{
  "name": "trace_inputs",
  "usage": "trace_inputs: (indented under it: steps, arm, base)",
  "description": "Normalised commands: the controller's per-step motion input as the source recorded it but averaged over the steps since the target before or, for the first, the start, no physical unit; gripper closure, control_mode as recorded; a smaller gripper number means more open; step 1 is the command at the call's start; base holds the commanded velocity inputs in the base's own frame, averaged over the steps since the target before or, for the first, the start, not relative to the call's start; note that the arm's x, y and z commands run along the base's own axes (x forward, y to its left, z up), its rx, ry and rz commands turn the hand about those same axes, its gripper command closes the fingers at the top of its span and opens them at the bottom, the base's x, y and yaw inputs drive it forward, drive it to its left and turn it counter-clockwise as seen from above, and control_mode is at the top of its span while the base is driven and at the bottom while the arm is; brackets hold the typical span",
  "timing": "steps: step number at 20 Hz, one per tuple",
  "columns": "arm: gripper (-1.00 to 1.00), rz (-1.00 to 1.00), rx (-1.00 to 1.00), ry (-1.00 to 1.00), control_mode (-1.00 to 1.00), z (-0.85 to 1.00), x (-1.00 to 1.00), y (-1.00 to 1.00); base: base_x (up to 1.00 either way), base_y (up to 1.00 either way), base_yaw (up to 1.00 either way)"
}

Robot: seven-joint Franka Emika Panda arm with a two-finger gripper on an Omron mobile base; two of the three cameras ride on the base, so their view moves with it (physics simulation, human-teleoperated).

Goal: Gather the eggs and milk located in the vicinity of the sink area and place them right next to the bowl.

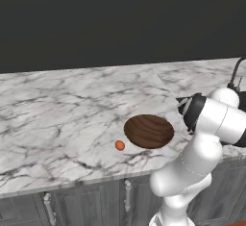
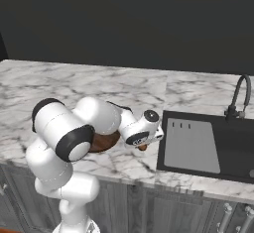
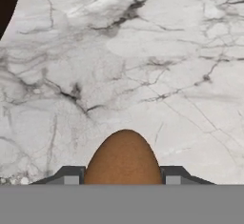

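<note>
A white-and-grey marble counter point(image 1: 62, 105) runs the full width of the kitchen, backed by a dark wall, with grey cabinet fronts point(image 1: 86, 201) below its front edge. To the left of the bowl the marble lies broad and bare, right back to the wall.

At the right end, the black sink point(image 2: 208, 145) is sunk into the counter, its grey draining board visible and its dark arched faucet point(image 2: 238, 98) rising at the back edge.

The white arm point(image 2: 74, 133) rises from in front of the cabinets and bends forward over the counter's front strip, between bowl and sink.

The dark-brown wooden bowl point(image 1: 149, 131) sits near the front edge (in the right base view the arm hides most of it).

One orange-brown egg point(image 1: 119, 145) rests on the marble just beside the bowl's left rim, apart from it and close to the counter's front edge.

The gripper point(image 3: 123, 179) hovers over bare marble between the bowl and the sink's left rim. Its two fingertips point(image 3: 71, 176) press either side of a second brown egg point(image 3: 125, 158), clamped between them, with veined stone beneath.
</note>
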Motion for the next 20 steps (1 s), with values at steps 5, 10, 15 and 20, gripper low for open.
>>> trace_inputs:
  steps: [5, 10, 15, 20]
  arm:
    - [1.0, 0.21, 0.08, -0.07, -1.0, 0.12, -0.21, 0.08]
    - [1.0, 0.29, 0.02, 0.0, -1.0, 0.28, 0.0, 0.22]
    - [1.0, 0.25, 0.0, 0.0, -1.0, 0.22, 0.0, 0.27]
    - [1.0, 0.25, 0.0, 0.0, -1.0, 0.0, 0.0, 0.11]
  base:
    - [0.0, 0.0, 0.0]
    - [0.0, 0.0, 0.0]
    - [0.0, 0.0, 0.0]
    - [0.0, 0.0, 0.0]
